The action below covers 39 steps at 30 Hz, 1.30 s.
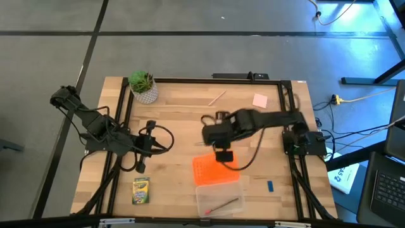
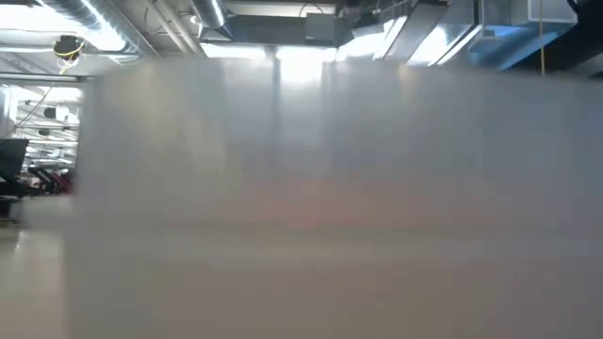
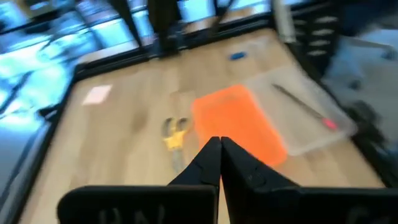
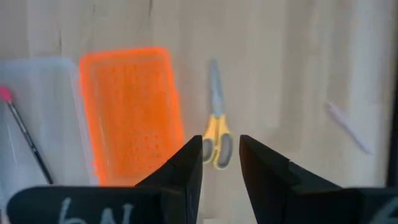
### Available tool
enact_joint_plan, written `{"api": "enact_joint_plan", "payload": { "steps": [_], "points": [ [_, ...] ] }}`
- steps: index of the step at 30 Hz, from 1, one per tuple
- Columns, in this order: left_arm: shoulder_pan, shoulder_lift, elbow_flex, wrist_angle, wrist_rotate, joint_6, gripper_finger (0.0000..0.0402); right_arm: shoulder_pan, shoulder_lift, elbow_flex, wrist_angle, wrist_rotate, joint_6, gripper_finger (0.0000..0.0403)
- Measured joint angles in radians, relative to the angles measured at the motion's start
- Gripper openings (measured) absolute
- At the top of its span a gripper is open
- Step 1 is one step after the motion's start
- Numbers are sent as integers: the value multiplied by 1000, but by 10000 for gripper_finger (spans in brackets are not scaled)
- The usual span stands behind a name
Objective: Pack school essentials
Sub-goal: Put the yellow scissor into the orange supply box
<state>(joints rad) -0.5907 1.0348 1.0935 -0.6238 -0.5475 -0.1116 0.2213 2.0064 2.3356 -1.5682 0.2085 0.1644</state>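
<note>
My left gripper [image 3: 219, 163] waits over the left part of the desk [image 1: 171, 183], fingers pressed together and holding nothing. Below it in the high view the crayon box [image 1: 140, 190] lies near the front edge, not yet packed.

Toward the middle, the clear case [image 1: 219, 199] sits open at the front with one red-tipped pencil [image 4: 23, 138] already inside, and its orange lid [image 1: 215, 170] lies touching the case's far side.

My right gripper [image 4: 221, 163] hangs over the scissors [image 4: 216, 126], which lie flat on the desk just beside the lid. The fingers are spread a little, with the yellow handles showing in the gap between them; the fingers are still well above the scissors, not touching them yet.

So the step in hand, as I judge it, is picking up the scissors. Next I need to come straight down, close on the handles, lift clear of the lid and carry them to the case.

Further right, the blue eraser [image 1: 270, 185] and, at the back, the pink pad [image 1: 259, 100] and a pale pencil [image 1: 217, 97] lie loose.
</note>
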Motion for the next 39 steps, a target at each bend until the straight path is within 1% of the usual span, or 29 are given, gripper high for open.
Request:
{"api": "enact_joint_plan", "payload": {
  "steps": [2, 4, 7, 11, 13, 15, 17, 20, 24, 26, 28, 30, 32, 35, 37, 39],
  "points": [
    [15, 0, 0, -5, -51, -47, 0, -16, -55, 0, -2, 28, -3, 108],
    [40, 0, 0, -14, -76, -92, 0, -32, -105, 0, -4, 37, -12, 108],
    [98, 0, 0, -25, -78, -145, 0, -53, -157, 0, -4, 37, -26, 108],
    [195, 0, 0, -34, -79, -144, 0, -77, -188, 0, 4, 36, -85, 108],
    [250, 0, 7, -53, -57, -141, 0, -97, -188, 0, 5, 31, -118, 108],
    [304, 0, 26, -80, -13, -129, 0, -122, -187, -5, 10, 29, -143, 108],
    [351, 0, 47, -113, 29, -112, 0, -150, -194, -44, 57, 6, -170, 108],
    [396, -1, 87, -168, 42, -82, 0, -192, -225, -180, 187, -77, -222, 108],
    [432, -1, 118, -244, 43, -73, 0, -247, -299, -449, 455, -207, -259, 108],
    [439, -1, 122, -289, 44, -121, 0, -274, -334, -576, 543, -243, -273, 108],
    [447, -1, 122, -343, 50, -186, 0, -296, -366, -671, 601, -266, -280, 108],
    [455, -1, 122, -377, 101, -285, 0, -314, -402, -740, 624, -295, -299, 108],
    [461, -1, 122, -402, 189, -377, 0, -325, -431, -789, 623, -317, -306, 108],
    [453, 1, 122, -446, 304, -464, 0, -341, -478, -850, 602, -318, -321, 108],
    [444, 8, 122, -458, 320, -526, 0, -356, -503, -893, 574, -299, -324, 108],
    [439, 18, 122, -461, 317, -540, 0, -374, -506, -942, 549, -295, -315, 108]
  ]
}}
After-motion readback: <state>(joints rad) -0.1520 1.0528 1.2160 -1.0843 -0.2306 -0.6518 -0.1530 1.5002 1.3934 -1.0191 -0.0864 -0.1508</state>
